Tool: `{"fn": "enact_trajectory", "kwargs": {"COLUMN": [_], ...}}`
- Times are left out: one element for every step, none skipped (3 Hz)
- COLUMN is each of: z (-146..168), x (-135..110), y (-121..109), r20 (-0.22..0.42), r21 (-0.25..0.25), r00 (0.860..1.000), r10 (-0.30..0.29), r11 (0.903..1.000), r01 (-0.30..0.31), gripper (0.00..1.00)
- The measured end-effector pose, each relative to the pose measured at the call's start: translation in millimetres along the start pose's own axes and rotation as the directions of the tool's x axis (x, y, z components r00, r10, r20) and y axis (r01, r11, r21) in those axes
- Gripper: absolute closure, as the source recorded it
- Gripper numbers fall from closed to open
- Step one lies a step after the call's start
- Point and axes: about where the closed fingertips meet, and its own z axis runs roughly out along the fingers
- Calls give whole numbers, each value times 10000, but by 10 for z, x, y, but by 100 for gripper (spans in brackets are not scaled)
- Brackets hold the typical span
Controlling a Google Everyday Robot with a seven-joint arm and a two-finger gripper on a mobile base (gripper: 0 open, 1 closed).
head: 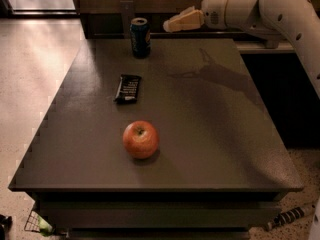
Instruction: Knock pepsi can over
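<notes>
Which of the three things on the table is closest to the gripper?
The pepsi can, upright at the far edge of the table; the gripper hangs beside it, not touching. The black snack bar and the apple lie farther toward the camera.

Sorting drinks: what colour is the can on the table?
Dark blue can with silver top, camera view; gripper hangs beside it, not touching.

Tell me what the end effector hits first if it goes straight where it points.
Likely the upright Pepsi can, near its top: the end effector, just right of it, points left. Depth is unclear; it might pass behind.
</notes>
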Motion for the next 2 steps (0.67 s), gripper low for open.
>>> {"fn": "enact_trajectory", "kwargs": {"z": [477,765], "x": [231,451], "y": [101,224], "r20": [54,-139], "r21": [-409,-598], "r00": [9978,9932], "r10": [666,1155], "r11": [9970,9914], "r01": [-663,-1162], "gripper": [0,0]}}
